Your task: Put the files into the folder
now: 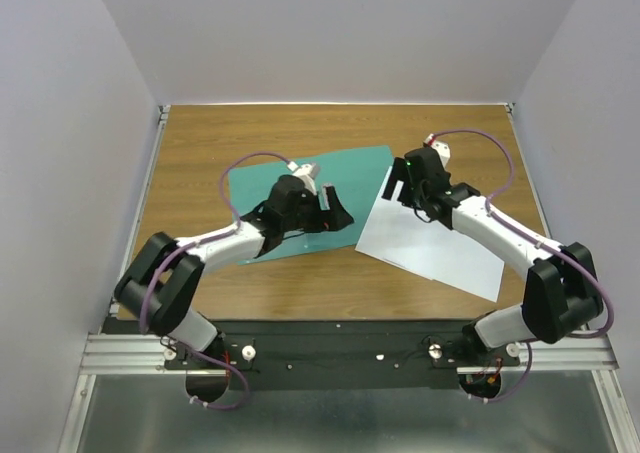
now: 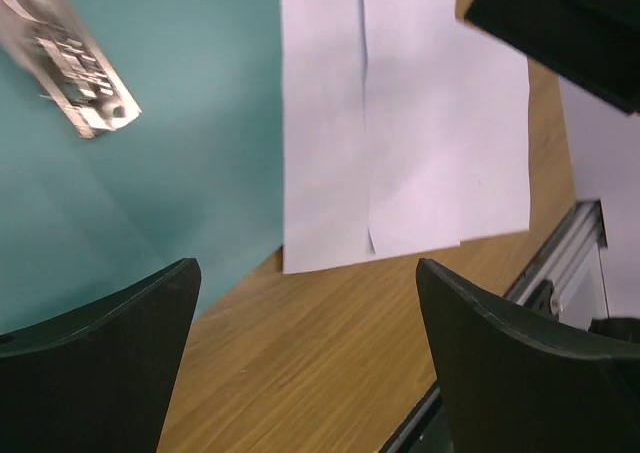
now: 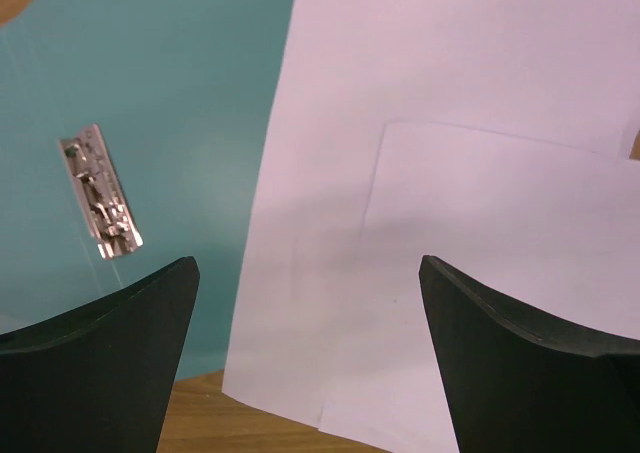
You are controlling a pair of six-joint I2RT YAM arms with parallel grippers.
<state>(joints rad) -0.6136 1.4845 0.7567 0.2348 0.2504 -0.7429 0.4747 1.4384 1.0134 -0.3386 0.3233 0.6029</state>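
Note:
The teal-green folder (image 1: 350,165) lies flat at the table's centre-left, with its metal clip (image 3: 100,208) showing on it. Two white sheets, the files (image 1: 430,248), lie overlapped to the right of the folder, their left edge over the folder's right edge (image 3: 300,123). My left gripper (image 1: 335,211) hovers open and empty over the folder's near right corner; its wrist view shows the folder (image 2: 170,143), the clip (image 2: 80,73) and the files (image 2: 400,123). My right gripper (image 1: 402,188) hovers open and empty over the sheets' left corner.
The wooden table (image 1: 200,143) is ringed by white walls at left, back and right. A metal rail (image 1: 350,351) holding the arm bases runs along the near edge and also shows in the left wrist view (image 2: 560,263).

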